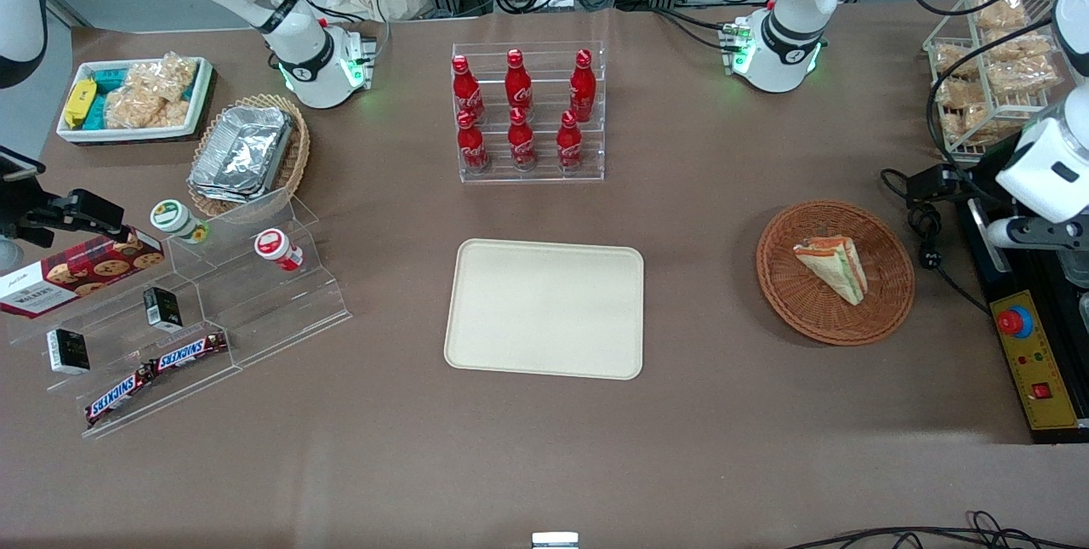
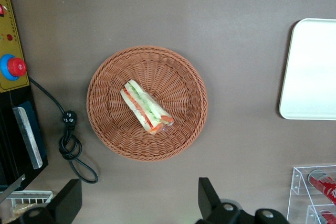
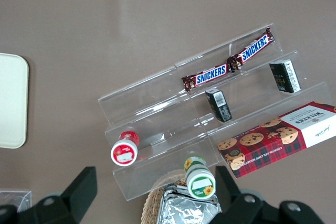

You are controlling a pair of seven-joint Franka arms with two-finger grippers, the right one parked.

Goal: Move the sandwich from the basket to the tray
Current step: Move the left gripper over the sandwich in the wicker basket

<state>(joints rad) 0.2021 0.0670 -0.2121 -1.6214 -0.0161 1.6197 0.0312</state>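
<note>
The triangular clear-wrapped sandwich (image 2: 146, 107) lies in the round reddish-brown wicker basket (image 2: 107, 82), well apart from the flat cream rectangular tray (image 1: 544, 308) on the brown desk (image 1: 698, 191). The left arm's gripper (image 2: 137, 203) hovers high above the basket with jaws spread wide and empty. It should descend centred over the wedge, jaws straddling its bread faces, and close gently so the filling isn't crushed.

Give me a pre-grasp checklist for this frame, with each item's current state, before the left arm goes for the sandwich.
1. Sandwich lies in the basket: ok.
2. Nothing else in the basket crowding the sandwich: ok.
3. Gripper open, holding nothing: ok.
4. Gripper above the basket, roughly over the sandwich: ok.
5. Tray bare, ready to receive: ok.
6. Table between basket and tray free of obstacles: ok.
</note>
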